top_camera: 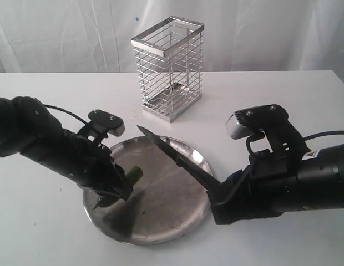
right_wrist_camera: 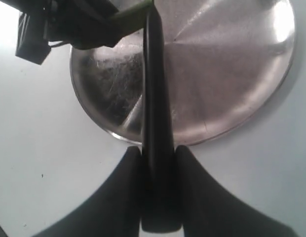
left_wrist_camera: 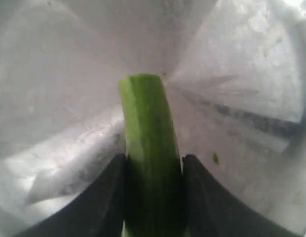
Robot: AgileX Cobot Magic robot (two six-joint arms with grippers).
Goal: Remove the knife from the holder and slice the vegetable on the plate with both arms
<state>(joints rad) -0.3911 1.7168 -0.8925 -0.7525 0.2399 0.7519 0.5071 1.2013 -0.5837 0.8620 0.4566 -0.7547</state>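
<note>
fingers of the left arm point(left_wrist_camera: 101, 197) are pinching the vegetable point(left_wrist_camera: 148, 138) over the plate point(top_camera: 172, 213); right fingers point(right_wrist_camera: 121, 197) are gripping the knife point(right_wrist_camera: 155, 98).

A: Knife point(top_camera: 177, 158)?
B: Slim, all black. Handle clamped in right gripper point(right_wrist_camera: 158, 158), blade slanting up over plate point(top_camera: 172, 213), tip pointing far-left.
A: Veg point(left_wrist_camera: 150, 148)?
B: Small, dark green, pinched in left gripper point(left_wrist_camera: 153, 168) over plate's left side, blunt end up.
A: Holder point(top_camera: 150, 46)?
B: Chrome wire basket, upright, just beyond the round steel plate.
</note>
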